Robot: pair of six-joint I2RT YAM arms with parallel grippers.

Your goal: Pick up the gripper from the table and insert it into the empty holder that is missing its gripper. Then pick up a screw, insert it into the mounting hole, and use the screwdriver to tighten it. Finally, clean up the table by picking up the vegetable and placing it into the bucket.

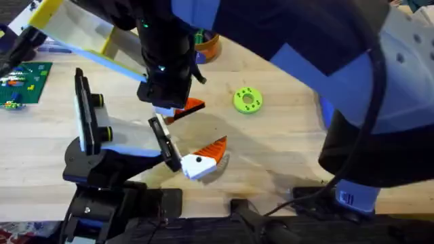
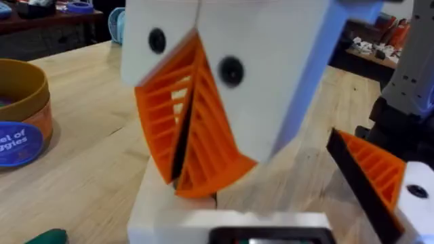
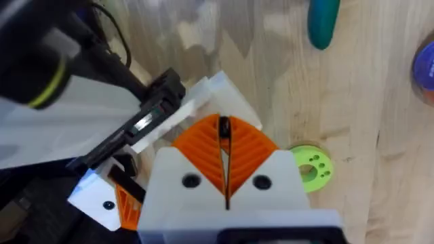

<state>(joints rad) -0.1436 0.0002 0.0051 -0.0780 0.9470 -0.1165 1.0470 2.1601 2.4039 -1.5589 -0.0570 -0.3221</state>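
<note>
The right gripper (image 3: 224,159) is pressed shut on a small dark screw, hovering over the table (image 1: 285,146). The left gripper (image 1: 203,157) is wide open, though partly hidden. The vegetable (image 3: 323,22) is cut off at the frame edge; the bucket (image 2: 24,112) sits half out of view.

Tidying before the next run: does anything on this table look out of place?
The vegetable lies loose on the table, outside the bucket; a toy pod left stray on the work surface looks misplaced. Nothing looks spilled or broken.
</note>
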